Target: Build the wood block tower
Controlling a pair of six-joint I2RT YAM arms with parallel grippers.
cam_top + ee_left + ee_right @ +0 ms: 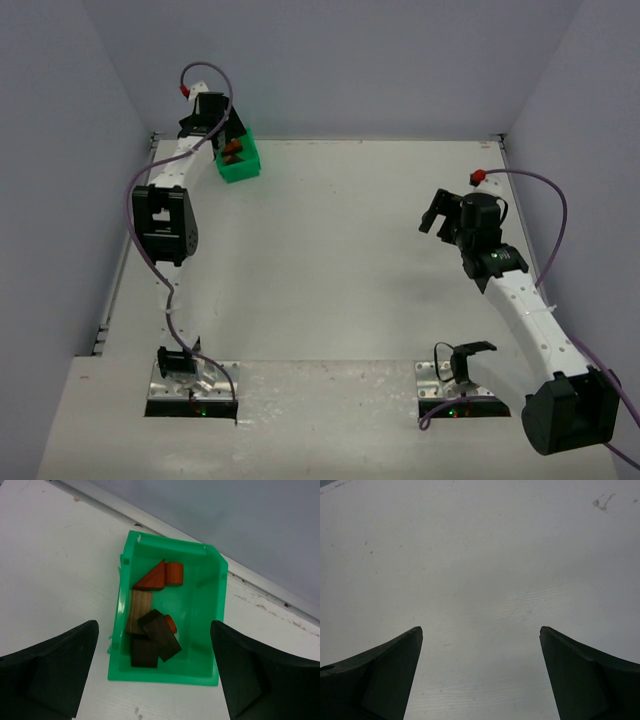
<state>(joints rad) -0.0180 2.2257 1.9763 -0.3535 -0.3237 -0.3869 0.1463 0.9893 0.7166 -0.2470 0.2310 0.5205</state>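
The wood blocks (150, 615) are not stacked. They lie in a loose heap inside the green bin (200, 630), which sits at the far left corner of the table (330, 250), close to its far edge.

In the left wrist view, a reddish-orange wedge (150, 580) lies at the far end of the heap with its point toward the bin's far wall. It touches an orange rounded piece (175, 574) just to its right. Nearer, a pale wooden block (136, 611) lies beside the bin's left wall, its long axis running near to far. A dark brown block (160, 635) rests tilted, partly over the pale one, with its long axis running diagonally from far left to near right. A small orange rounded end (171, 624) shows just behind its right side. A second dark brown block (144, 658) lies at the near end of the heap, partly under the first. Its long axis cannot be told.

The left gripper (154, 627) hangs above the bin with its jaws spread wide, one to each side of the bin, and it holds nothing.

The right gripper (437, 213) is over the right side of the table, well apart from the bin. Its jaws also stand wide apart, and in its wrist view only the table surface shows between them.
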